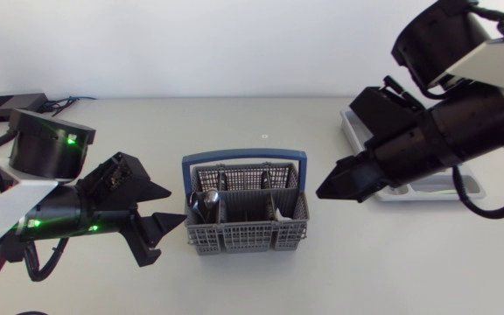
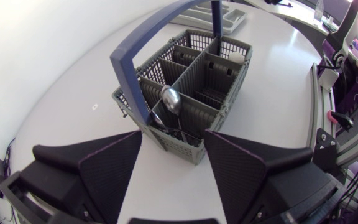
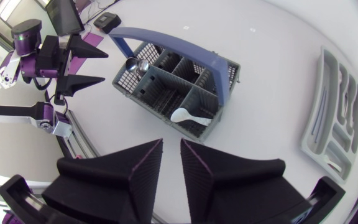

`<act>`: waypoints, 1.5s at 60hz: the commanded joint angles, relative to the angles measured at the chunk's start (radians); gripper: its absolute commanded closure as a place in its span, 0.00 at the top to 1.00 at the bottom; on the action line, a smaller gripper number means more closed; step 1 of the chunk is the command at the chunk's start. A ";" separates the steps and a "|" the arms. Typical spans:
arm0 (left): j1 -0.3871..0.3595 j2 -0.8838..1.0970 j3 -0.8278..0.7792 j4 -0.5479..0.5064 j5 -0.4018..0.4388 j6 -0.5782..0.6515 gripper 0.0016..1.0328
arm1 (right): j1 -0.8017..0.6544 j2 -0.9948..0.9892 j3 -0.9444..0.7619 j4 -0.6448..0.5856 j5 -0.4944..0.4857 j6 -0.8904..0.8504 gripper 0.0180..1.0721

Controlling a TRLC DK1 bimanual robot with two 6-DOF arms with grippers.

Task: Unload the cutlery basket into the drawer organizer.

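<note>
Grey mesh basket (image 1: 243, 238), blue handle (image 1: 243, 158); left fingers (image 2: 110, 165) wide, right fingers (image 3: 135, 168) nearly closed, empty.

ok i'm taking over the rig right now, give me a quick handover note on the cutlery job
Left pincer: open, empty, just off the basket at the end where the two metal spoons stand.
Right pincer: open by a narrow gap, empty, between the basket and the drawer organizer.
White spoon: lying in a compartment at the basket's other end.
Done: several pieces of cutlery in the organizer already.
Left: move all three spoons to the organizer.
</note>
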 commanded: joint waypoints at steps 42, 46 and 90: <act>-0.005 0.011 0.003 0.020 -0.005 0.005 0.68 | 0.166 0.267 -0.006 0.133 0.122 0.126 0.36; -0.005 0.013 0.003 0.021 -0.005 0.005 0.68 | 0.166 0.283 -0.003 0.140 0.124 0.129 0.36; -0.002 0.022 -0.003 0.037 -0.005 0.008 0.68 | 0.177 0.400 0.020 0.217 0.182 0.151 0.26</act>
